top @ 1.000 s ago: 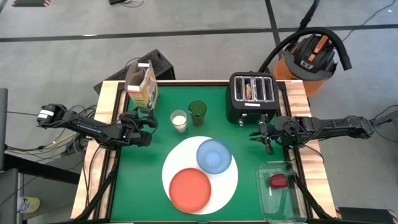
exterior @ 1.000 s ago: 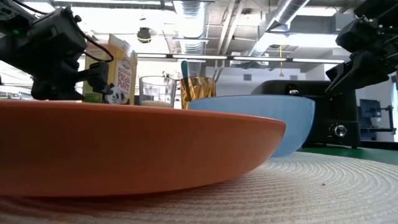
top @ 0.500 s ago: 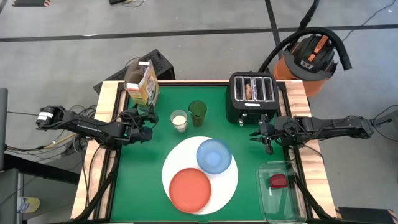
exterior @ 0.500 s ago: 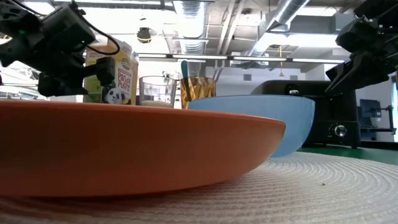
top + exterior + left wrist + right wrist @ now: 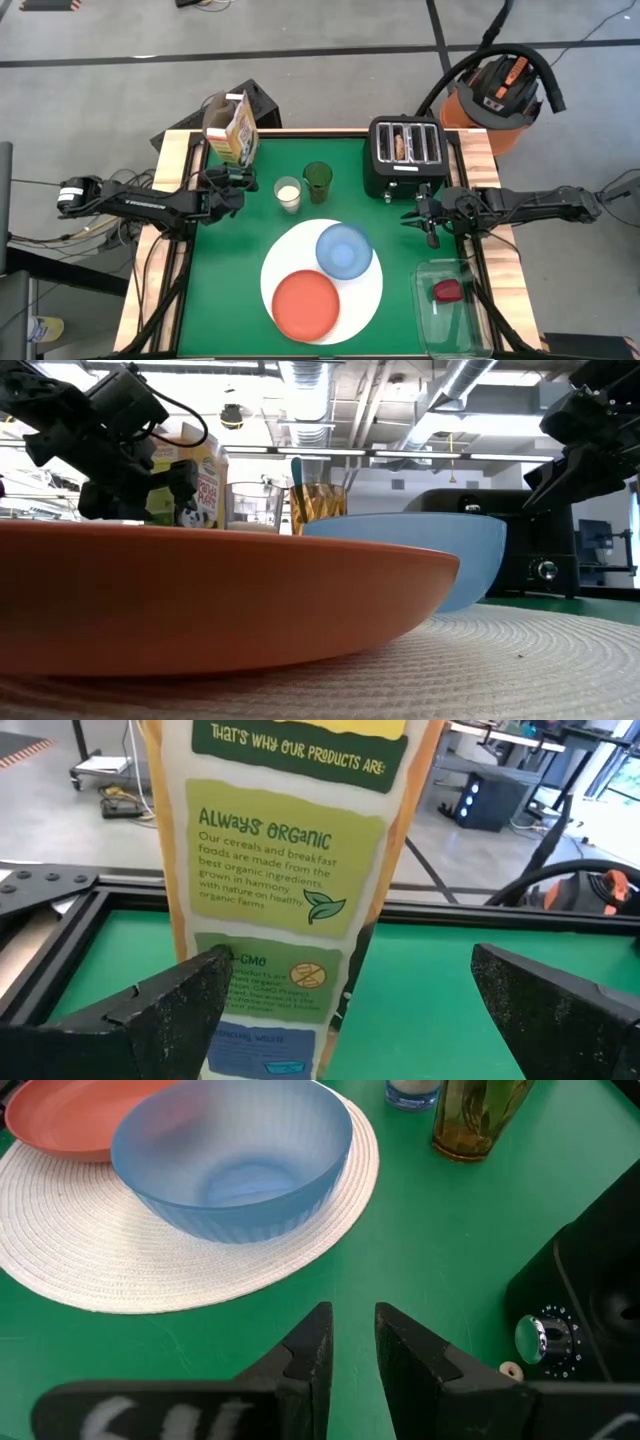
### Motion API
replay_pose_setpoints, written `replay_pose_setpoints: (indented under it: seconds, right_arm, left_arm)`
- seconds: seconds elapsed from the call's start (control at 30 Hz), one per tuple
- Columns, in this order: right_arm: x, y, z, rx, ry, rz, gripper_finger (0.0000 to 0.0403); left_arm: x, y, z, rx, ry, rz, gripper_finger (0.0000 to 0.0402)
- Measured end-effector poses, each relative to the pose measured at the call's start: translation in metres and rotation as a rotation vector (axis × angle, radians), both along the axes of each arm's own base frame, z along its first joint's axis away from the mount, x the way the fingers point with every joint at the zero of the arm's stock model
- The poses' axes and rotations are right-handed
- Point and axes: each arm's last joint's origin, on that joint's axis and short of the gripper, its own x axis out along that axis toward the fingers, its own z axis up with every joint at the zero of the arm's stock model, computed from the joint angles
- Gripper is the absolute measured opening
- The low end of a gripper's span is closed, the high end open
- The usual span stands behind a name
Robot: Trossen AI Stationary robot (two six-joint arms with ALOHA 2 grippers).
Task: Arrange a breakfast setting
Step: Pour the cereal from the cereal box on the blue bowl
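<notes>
left tool [image 5: 232,186] has moved up to the cereal box [image 5: 232,132].
</notes>
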Motion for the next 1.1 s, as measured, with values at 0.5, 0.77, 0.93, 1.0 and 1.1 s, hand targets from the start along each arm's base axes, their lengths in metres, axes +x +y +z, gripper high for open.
replay_pose_setpoints:
  seconds: [0.5,0.77,0.93,1.0,1.1]
  right_arm:
    - [0.0,0.0,0.0,0.0,0.0,0.0,0.0102]
    - [0.0,0.0,0.0,0.0,0.0,0.0,0.0102]
    - [0.0,0.0,0.0,0.0,0.0,0.0,0.0102]
    - [0.0,0.0,0.0,0.0,0.0,0.0,0.0102]
    - [0.0,0.0,0.0,0.0,0.0,0.0,0.0102]
  left_arm:
    - [-0.002,-0.002,-0.001,0.044,0.134,-0.003,0.04]
    - [-0.004,-0.017,-0.001,0.143,0.19,0.004,0.04]
    - [-0.005,-0.022,-0.003,0.132,0.167,-0.018,0.04]
    - [-0.006,-0.023,-0.004,0.126,0.146,-0.017,0.04]
    - [-0.007,-0.023,-0.006,0.11,0.143,-0.021,0.04]
